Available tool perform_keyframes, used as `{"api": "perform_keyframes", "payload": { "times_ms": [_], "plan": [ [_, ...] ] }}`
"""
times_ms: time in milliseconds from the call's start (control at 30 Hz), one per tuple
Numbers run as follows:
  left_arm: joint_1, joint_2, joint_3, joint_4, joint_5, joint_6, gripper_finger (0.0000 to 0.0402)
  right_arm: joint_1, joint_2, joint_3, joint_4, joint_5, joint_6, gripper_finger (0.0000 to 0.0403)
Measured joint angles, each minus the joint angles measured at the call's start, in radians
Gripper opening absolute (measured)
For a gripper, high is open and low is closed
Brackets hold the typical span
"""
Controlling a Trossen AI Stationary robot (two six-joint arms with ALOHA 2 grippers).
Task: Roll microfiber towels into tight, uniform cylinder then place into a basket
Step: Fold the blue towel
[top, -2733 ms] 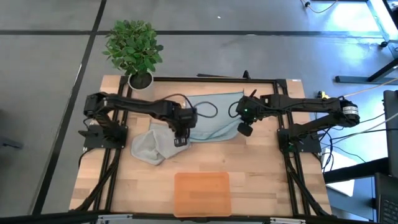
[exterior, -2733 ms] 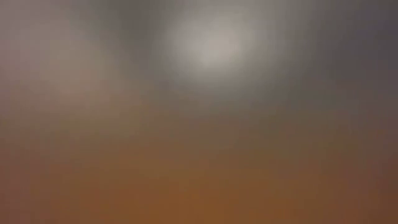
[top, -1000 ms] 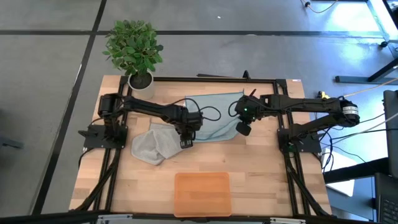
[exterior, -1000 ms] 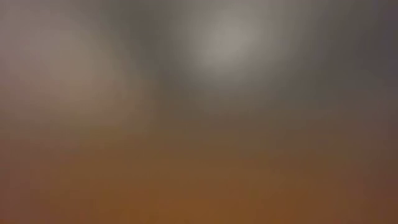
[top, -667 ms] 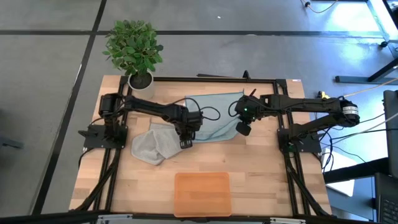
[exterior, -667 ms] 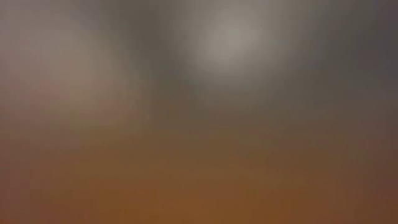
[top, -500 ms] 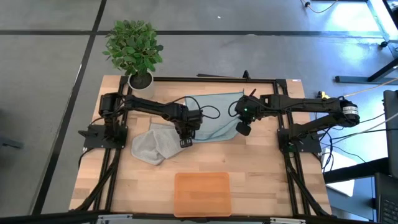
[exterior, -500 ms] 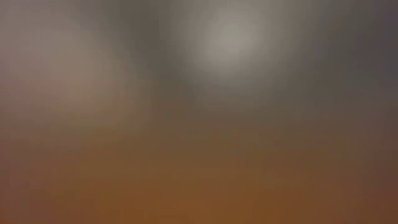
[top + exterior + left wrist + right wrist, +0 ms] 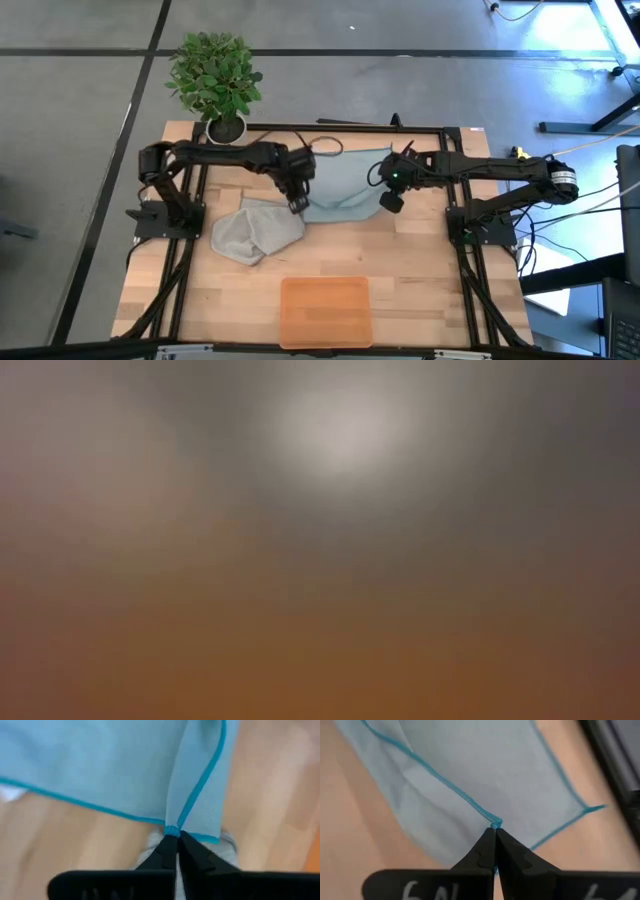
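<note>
The pale blue towel (image 9: 340,182) lies spread at the table's middle far side, with its near edge raised between my two grippers. My left gripper (image 9: 298,204) is shut on its near left corner. My right gripper (image 9: 390,201) is shut on its near right corner. The grey towel (image 9: 254,232) lies crumpled on the wood to the near left, partly under the left gripper. The orange basket (image 9: 325,312) sits at the near edge. The low view is fully blurred. My left gripper pinches the blue towel's stitched hem at its near left corner (image 9: 172,829) between its two fingertips, from above, slanting down. The cloth fans away from the fingers, and that corner is lifted off the wood. My right gripper pinches the hem at the near right corner (image 9: 494,823) between its fingertips, slanting down from above. A fold of cloth hangs from the pinch, and the corner is held above the table.
A potted plant (image 9: 215,80) stands at the table's far left corner. A black frame (image 9: 340,128) runs along the far edge and both sides. Bare wood lies between the towels and the basket.
My left gripper has closed on the blue towel's near left corner. It has then moved toward the table's far edge, drawing that corner along. The towel's near edge has moved toward the far edge. The grey towel stays where it was.
</note>
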Motion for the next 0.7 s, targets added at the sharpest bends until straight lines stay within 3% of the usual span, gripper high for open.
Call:
{"api": "perform_keyframes", "payload": {
  "times_ms": [133, 433, 700],
  "plan": [
    [0.042, -0.022, 0.001, -0.001, -0.060, -0.113, 0.0000, -0.028, 0.000, 0.000, -0.002, 0.095, -0.029, 0.0010],
    [0.090, -0.022, 0.000, 0.020, -0.210, -0.216, 0.0000, -0.164, 0.010, 0.000, 0.039, 0.167, -0.106, 0.0010],
    [0.133, -0.005, -0.001, 0.042, -0.251, -0.212, 0.0000, -0.270, 0.086, 0.000, 0.137, 0.133, -0.213, 0.0010]
  ]
}}
